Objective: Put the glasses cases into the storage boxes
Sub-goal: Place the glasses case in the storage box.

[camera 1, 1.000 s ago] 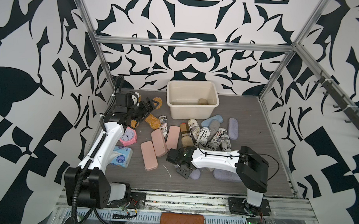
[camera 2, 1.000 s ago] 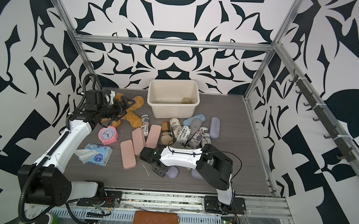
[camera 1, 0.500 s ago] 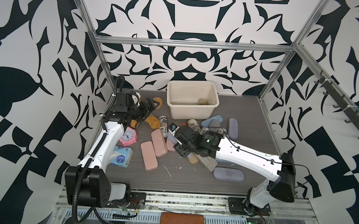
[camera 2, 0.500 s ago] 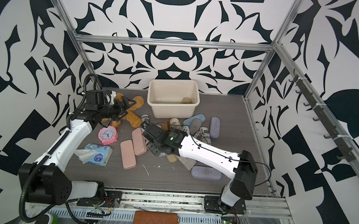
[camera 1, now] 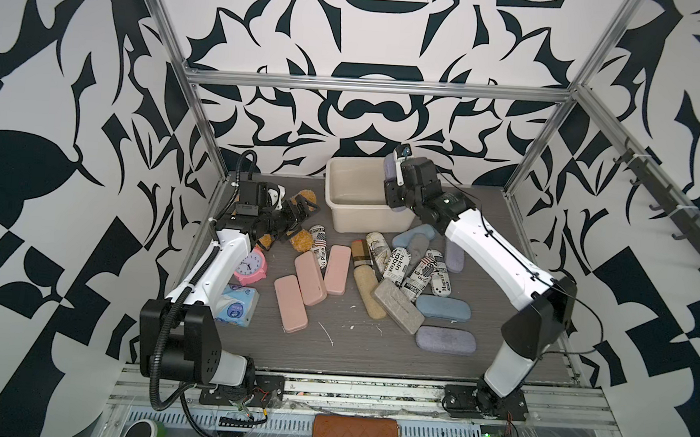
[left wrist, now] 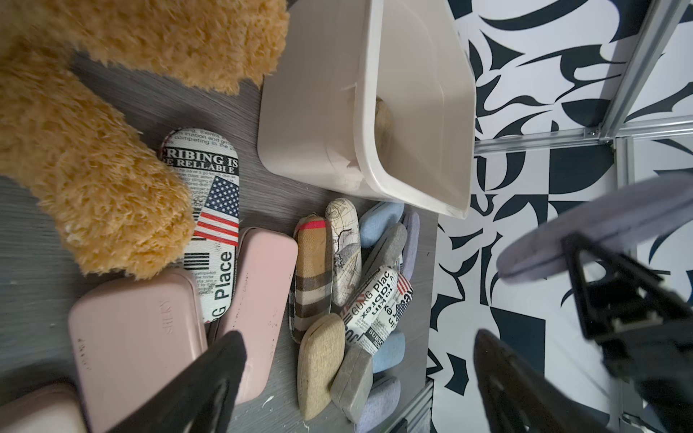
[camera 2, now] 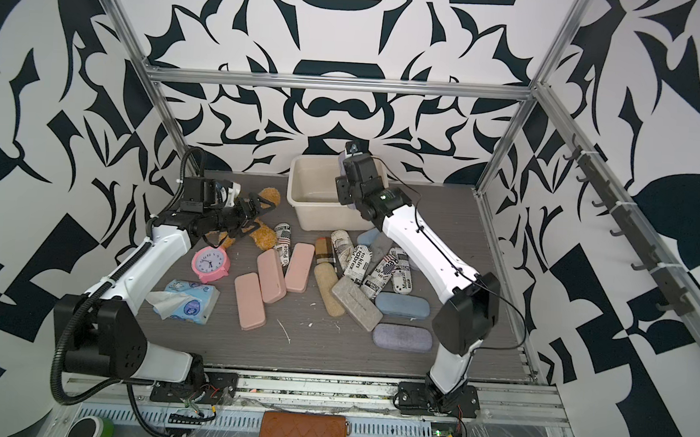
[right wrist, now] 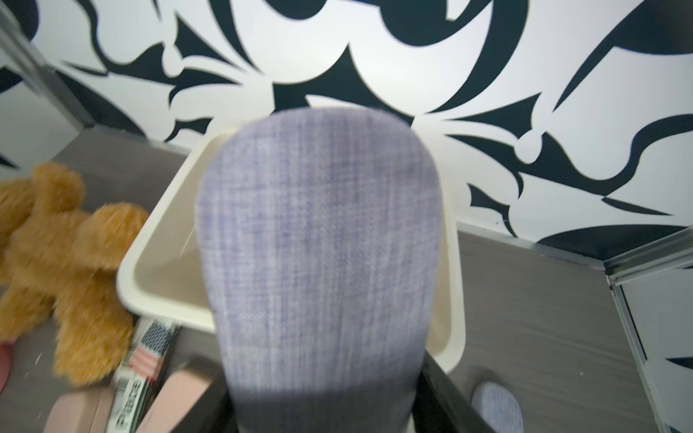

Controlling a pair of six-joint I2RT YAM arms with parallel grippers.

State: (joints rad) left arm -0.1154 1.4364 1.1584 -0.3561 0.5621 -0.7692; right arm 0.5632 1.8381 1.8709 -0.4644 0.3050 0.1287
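Since the right gripper (camera 1: 394,189) clamps a lilac case (right wrist: 318,243) over the storage box (camera 1: 365,218), a drop looks next. The left gripper (left wrist: 360,343) gapes empty near the teddy bear (left wrist: 93,168).

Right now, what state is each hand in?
Left hand: open, empty.
Right hand: closed on the lilac case.

Items on the grey wood-grain worktop (camera 1: 352,353): a tan plush teddy bear (camera 2: 265,236) lay near a back corner, a round pink alarm clock (camera 1: 249,266) stood just beside it, and a blue-and-white tissue packet (camera 2: 188,306) lay nearer the front. A brown quilted flat wallet (camera 1: 355,436) lay beyond the front edge.
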